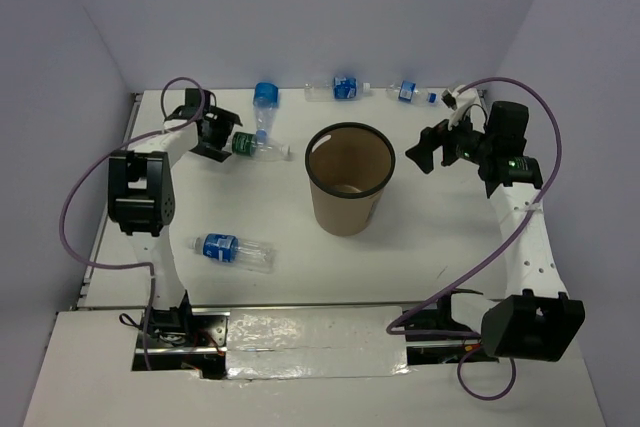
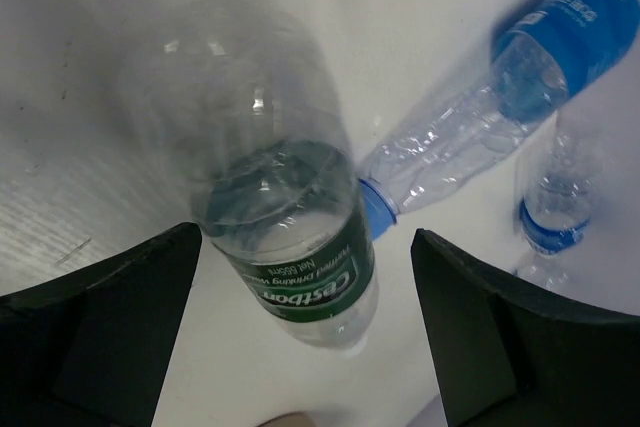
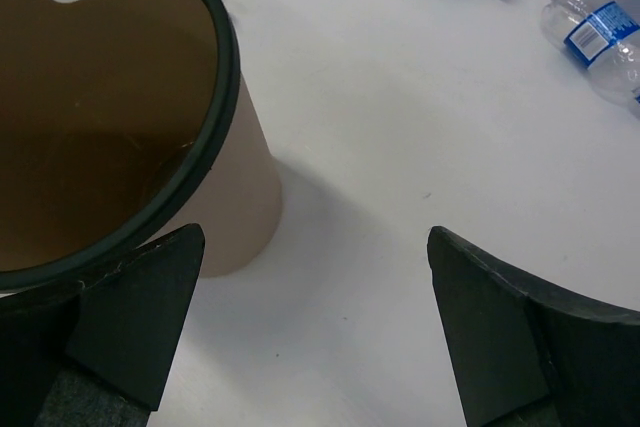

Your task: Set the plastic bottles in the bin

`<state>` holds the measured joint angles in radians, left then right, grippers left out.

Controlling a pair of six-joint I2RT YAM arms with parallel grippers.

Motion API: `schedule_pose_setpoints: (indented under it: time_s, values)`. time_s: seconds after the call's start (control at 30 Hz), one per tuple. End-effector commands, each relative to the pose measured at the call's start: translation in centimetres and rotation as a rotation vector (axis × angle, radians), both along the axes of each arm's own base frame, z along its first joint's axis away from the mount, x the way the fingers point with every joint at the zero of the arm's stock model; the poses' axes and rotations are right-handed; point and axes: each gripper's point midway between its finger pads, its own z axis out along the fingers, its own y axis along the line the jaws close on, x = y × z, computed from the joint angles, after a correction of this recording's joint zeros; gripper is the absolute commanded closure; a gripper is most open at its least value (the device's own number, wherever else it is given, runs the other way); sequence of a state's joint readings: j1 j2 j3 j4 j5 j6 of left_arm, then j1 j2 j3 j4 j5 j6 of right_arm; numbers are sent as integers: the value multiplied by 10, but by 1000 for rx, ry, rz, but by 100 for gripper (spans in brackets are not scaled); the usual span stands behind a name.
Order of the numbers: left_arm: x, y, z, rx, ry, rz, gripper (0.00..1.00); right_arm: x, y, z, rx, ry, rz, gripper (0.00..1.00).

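Left gripper [image 1: 222,137]: released, jaws spread wide. The green-label bottle [image 2: 300,257] lies on its side on the desk [image 1: 420,257], left of the bin [image 1: 345,212], with its labelled section between the two fingers [image 2: 100,327]. The left wrist view shows a gap on each side, so neither finger touches it.

Right gripper [image 1: 432,147]: released, jaws wide apart and grasping nothing. It hangs just right of the bin, close to the black rim [image 3: 225,77].

The bin stands upright near the middle of the desk, mouth open upward.

Remaining bottles, all on the desk outside the bin:
- First blue-label bottle [image 1: 265,105]: behind and left of the bin, blue cap [image 2: 375,209] pointing at the green-label bottle. Contact between them cannot be confirmed.
- Second blue-label bottle [image 1: 345,89]: directly behind the bin, on its side.
- Third blue-label bottle [image 1: 405,92]: behind and right of the bin, on its side.
- Fourth blue-label bottle [image 1: 232,249]: in front of and left of the bin, on its side
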<state>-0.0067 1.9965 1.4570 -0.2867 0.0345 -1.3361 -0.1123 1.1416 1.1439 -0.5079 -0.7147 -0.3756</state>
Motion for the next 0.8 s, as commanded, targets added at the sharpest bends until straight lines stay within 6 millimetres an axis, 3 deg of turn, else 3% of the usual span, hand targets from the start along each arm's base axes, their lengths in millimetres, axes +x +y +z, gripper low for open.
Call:
schedule_pose_setpoints:
  time_s: [0.0,0.03,0.13,0.33,0.37,0.43,0.47,0.53,0.57,0.6,0.67,0.77]
  values:
    - [1,1,-10,77,119,44,0,4,-5,15,28,-51,-1,0]
    - [-7,1,-29,89,199,44,1,5,-8,15,33,-47,-11,0]
    - [-9,5,-47,114,263,47,4,7,-11,17,42,-46,-13,0]
    - [-15,3,-67,117,287,2,23,8,-10,19,55,-44,-6,0]
    - [-16,2,-68,117,284,-7,28,9,-9,19,57,-43,-3,0]
    - [-15,2,-59,115,255,-33,52,9,-9,20,59,-40,-3,0]
    - [-15,2,-57,121,241,-45,68,9,-9,22,59,-43,-4,0]
    - [-13,3,-34,153,184,-84,82,8,-9,23,62,-44,-2,0]
    - [-13,4,-26,166,166,-102,93,7,-9,25,61,-49,-2,0]
    - [-13,5,-14,195,137,-139,97,7,-9,26,63,-48,-1,0]
    - [-13,5,42,233,8,-184,100,5,-9,29,67,-52,-1,0]
    - [-19,0,87,260,-128,-240,100,3,-8,33,78,-52,-1,0]
